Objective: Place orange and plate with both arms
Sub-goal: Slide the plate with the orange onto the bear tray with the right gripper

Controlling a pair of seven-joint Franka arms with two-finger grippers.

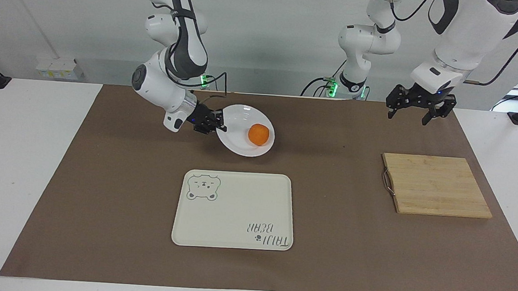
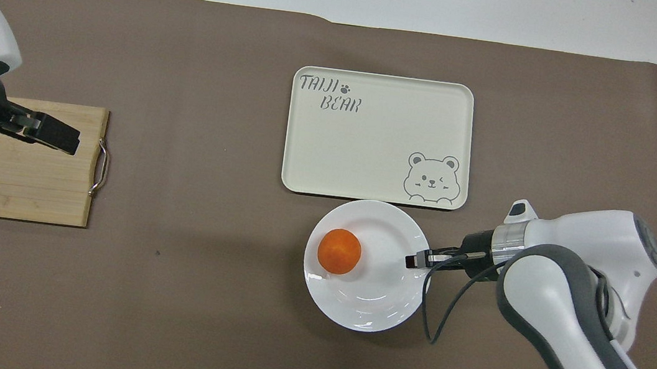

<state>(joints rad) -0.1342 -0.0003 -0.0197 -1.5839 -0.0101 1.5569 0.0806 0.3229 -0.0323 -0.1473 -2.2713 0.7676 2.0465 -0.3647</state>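
Note:
The white plate (image 1: pixel 239 116) (image 2: pixel 371 293) hangs tilted above the brown mat, its gripped edge higher. My right gripper (image 1: pixel 219 121) (image 2: pixel 413 259) is shut on the plate's rim at the right arm's end. The orange (image 1: pixel 258 134) (image 2: pixel 340 251) lies in the plate against the lower side, away from that gripper. From overhead the plate's edge overlaps the near edge of the cream tray (image 2: pixel 371 146). My left gripper (image 1: pixel 416 115) (image 2: pixel 67 140) waits open in the air over the wooden board (image 2: pixel 9 183), holding nothing.
The cream bear tray (image 1: pixel 237 211) lies mid-mat, farther from the robots than the plate. A wooden cutting board (image 1: pixel 436 185) with a metal handle sits at the left arm's end. Brown mat covers the table between them.

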